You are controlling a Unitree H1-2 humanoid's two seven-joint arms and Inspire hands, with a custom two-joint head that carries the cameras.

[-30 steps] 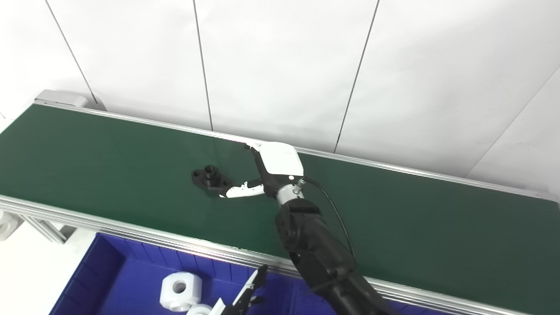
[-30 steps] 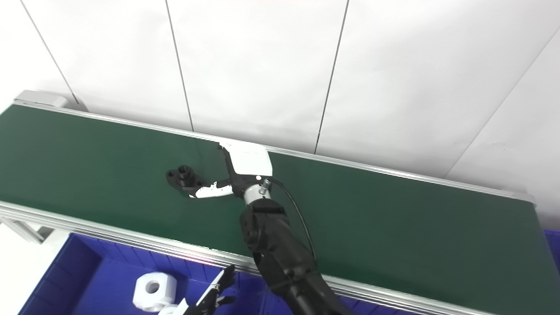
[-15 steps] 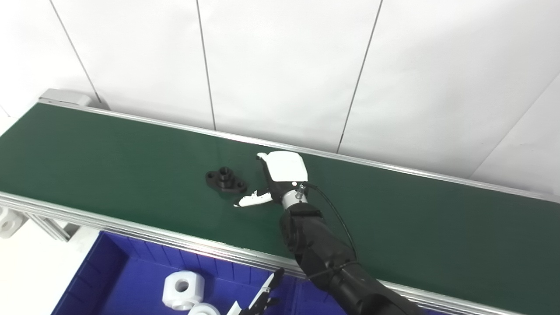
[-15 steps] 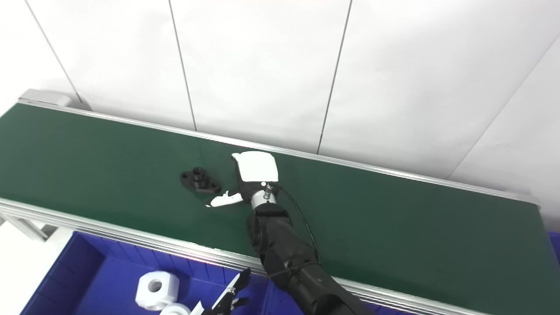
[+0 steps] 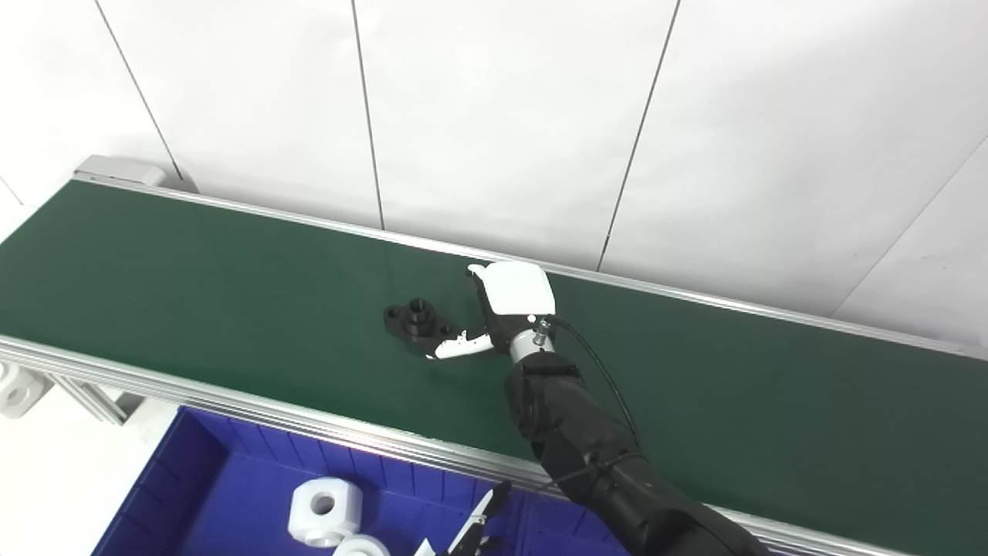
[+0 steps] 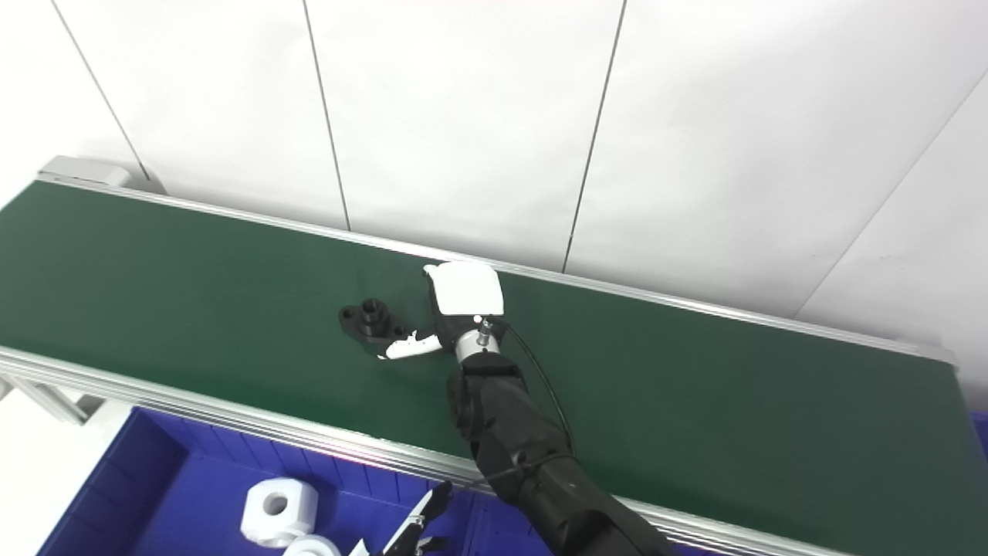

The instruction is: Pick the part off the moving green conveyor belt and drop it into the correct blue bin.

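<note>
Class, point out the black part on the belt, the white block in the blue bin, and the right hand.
black part (image 5: 415,320), left eye view, central boss.
white block (image 5: 325,510), left eye view, top face.
right hand (image 5: 505,305), left eye view, white back.

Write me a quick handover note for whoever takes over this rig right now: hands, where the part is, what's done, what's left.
Right hand: open over the green conveyor belt, its thumb just beside the black flanged part; no grasp yet.
Left hand: low over the blue bin, mostly out of frame; state unclear.
Black part: flat on the belt, not lifted.
Blue bin: holds white parts.
Done: reach to the part.
Left: close on it, lift, drop it in the correct bin.
</note>
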